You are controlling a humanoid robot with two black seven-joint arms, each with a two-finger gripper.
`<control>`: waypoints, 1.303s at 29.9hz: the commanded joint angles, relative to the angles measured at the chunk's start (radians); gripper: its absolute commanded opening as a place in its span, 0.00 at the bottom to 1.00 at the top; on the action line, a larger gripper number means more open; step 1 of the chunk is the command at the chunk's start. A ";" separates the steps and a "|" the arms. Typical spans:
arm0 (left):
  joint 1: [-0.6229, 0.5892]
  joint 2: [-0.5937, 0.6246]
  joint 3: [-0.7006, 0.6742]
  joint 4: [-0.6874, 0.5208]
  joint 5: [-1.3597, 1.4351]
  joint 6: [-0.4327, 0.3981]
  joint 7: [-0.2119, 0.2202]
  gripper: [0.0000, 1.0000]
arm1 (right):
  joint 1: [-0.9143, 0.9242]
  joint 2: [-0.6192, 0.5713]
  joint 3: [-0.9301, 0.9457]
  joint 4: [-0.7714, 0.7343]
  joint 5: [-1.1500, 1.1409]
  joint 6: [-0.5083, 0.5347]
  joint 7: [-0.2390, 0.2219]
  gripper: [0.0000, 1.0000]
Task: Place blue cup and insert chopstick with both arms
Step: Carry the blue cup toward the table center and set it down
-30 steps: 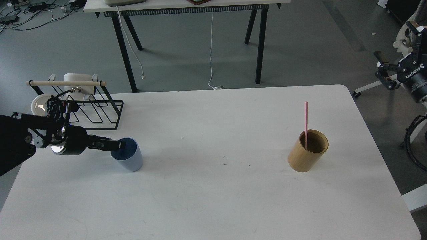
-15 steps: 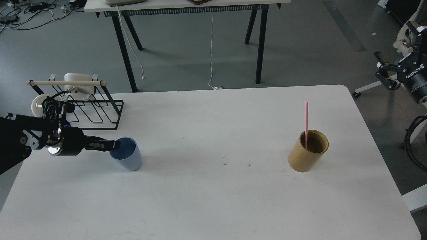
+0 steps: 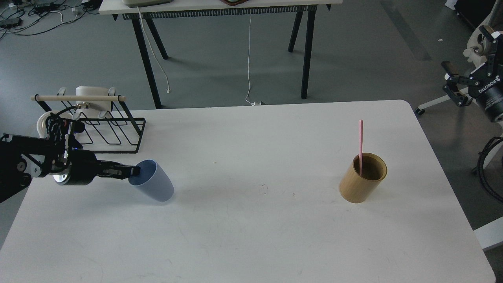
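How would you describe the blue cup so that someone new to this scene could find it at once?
Start at the white table and look to its left side, just in front of the black wire rack. There the left tool meets the rim of the blue cup, which is tilted. Unlike the tan wooden cylinder on the right, it is pale blue, smaller and holds no stick.

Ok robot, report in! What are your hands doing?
Left gripper at blue cup rim, cup tilted. Right gripper off table, open, empty. Pink chopstick in wooden cylinder. Nothing between them.
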 commanded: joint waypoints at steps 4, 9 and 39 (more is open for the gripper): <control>-0.012 0.032 -0.090 -0.142 -0.037 -0.007 0.000 0.05 | 0.000 0.000 0.006 -0.047 0.006 0.000 0.000 0.98; -0.099 -0.078 -0.102 -0.159 -0.025 -0.006 0.000 0.05 | 0.001 0.000 0.041 -0.136 0.008 0.000 0.000 0.98; -0.109 -0.552 -0.205 0.042 0.577 -0.013 0.000 0.06 | -0.005 0.024 0.023 -0.207 0.008 0.000 0.000 0.98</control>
